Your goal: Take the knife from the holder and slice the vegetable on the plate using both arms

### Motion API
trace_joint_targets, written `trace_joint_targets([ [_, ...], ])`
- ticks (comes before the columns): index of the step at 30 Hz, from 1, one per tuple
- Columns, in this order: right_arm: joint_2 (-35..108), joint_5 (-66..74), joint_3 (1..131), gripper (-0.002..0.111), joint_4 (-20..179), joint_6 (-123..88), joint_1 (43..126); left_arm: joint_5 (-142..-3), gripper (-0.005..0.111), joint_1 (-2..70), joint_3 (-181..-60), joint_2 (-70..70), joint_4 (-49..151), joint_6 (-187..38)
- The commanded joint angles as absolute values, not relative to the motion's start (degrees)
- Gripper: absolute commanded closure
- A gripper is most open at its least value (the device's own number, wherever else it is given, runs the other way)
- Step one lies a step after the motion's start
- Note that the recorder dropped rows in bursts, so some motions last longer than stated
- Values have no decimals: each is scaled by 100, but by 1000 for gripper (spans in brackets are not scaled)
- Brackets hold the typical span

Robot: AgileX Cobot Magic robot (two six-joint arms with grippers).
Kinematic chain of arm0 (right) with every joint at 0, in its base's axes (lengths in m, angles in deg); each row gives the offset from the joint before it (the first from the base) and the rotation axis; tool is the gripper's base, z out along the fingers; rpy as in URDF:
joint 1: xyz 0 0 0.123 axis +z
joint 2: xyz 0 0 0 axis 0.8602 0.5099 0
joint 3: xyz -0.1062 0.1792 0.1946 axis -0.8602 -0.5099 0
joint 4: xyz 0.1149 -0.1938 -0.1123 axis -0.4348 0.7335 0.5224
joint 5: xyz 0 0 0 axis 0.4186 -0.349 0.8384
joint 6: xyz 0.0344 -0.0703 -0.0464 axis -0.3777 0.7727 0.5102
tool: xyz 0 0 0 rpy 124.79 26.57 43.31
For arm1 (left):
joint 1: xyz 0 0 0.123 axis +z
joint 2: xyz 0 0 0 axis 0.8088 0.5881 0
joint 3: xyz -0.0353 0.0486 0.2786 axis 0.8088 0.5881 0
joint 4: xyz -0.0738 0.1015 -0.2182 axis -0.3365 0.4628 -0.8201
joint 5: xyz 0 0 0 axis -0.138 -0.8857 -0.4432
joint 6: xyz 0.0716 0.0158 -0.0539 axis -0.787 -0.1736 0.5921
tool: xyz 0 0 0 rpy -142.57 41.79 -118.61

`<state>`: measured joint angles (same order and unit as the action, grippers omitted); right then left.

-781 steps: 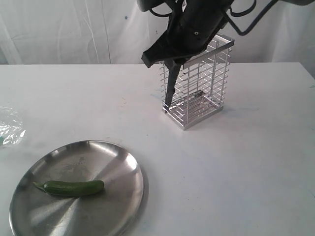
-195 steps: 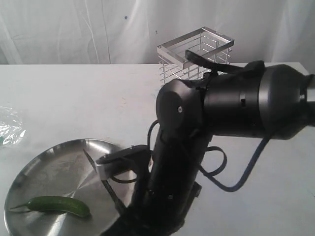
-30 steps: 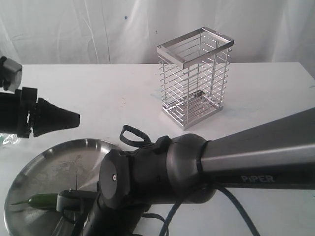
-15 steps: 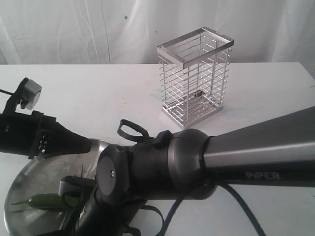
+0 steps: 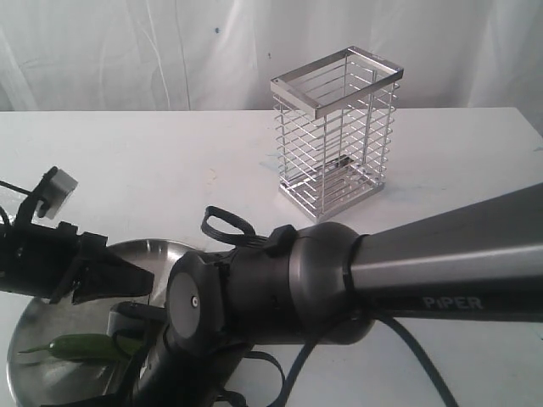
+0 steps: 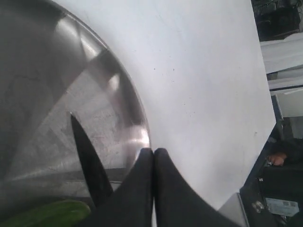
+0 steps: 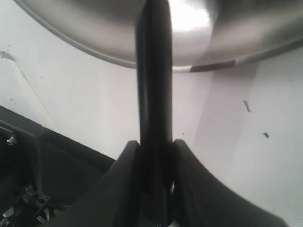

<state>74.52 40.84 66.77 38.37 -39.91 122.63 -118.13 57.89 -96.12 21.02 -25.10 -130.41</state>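
The green vegetable (image 5: 81, 346) lies on the near left part of the steel plate (image 5: 25, 326). My left gripper (image 5: 146, 275) is shut and empty, its tip low over the plate just behind the vegetable. In the left wrist view the shut left gripper (image 6: 153, 151) hangs at the plate (image 6: 47, 94) rim, with the dark knife blade (image 6: 87, 158) and the vegetable (image 6: 47, 215) beside it. My right gripper (image 7: 154, 146) is shut on the knife's black handle (image 7: 154, 85) at the plate (image 7: 236, 38) edge. In the exterior view the right arm (image 5: 280, 297) hides its gripper.
The wire holder (image 5: 337, 136) stands empty at the back right of the white table (image 5: 170, 161). The bulky right arm crosses the front of the scene from right to left and covers the plate's right half.
My left arm has come down and toward the front, over the plate near the vegetable. The right arm has shifted only slightly.
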Motion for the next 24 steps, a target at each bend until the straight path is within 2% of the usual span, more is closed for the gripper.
trace_joint_targets([
  [1,7417,4120,6713,104,3882,-4005,12269,-11772,107,5543,-9569,2150,-2484,-13109],
  [11,7417,4120,6713,104,3891,-4117,12269,-11306,107,5439,-9569,2891,-2201,-13012],
  [24,7417,4079,6713,104,3934,-4117,12269,-11119,107,5439,-9569,2901,-2278,-13038],
])
